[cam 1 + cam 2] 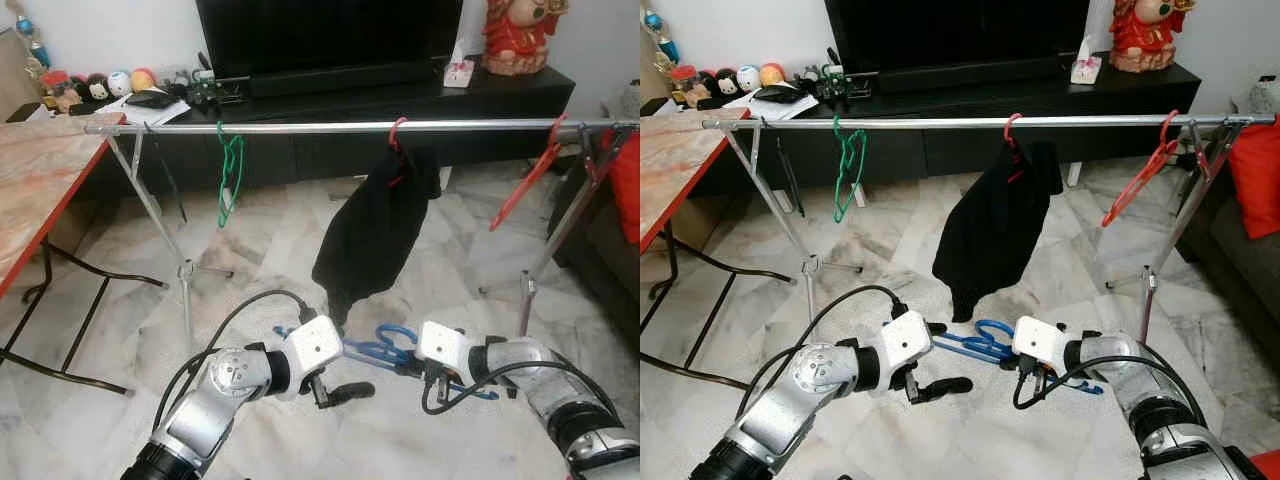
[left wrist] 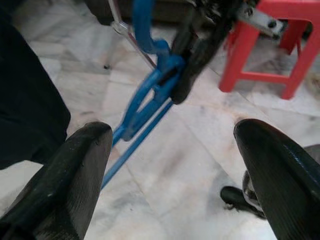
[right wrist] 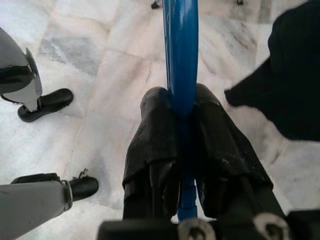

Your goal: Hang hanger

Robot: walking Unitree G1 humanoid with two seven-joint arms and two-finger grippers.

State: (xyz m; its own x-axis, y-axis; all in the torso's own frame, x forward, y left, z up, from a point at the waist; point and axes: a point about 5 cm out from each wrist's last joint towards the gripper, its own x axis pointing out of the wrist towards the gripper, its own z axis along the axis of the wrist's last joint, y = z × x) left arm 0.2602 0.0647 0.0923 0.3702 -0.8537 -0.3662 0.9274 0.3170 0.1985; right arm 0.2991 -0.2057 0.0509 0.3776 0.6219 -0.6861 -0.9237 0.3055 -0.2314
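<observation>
The right end effector (image 3: 182,130) clamped the blue hanger (image 1: 385,349) low before the rail (image 1: 330,127); the left end effector (image 2: 170,165) stood apart. Lifting hook-first toward bare rail looked wisest.

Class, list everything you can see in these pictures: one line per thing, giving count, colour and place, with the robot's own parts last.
Rail: one, silver, across the room on stands.
Green hanger: one, on the rail's left part.
Black garment: one, on a red hanger at mid-rail.
Red hanger: one, bare, at the rail's right end.
Blue hanger: one, held low between the grippers.
TV cabinet: one, black, behind the rail.
Table: one, red-edged, at the left.
Red stool: one, on the floor.
Left gripper: open, near the blue hanger.
Right gripper: shut on the blue hanger.
</observation>
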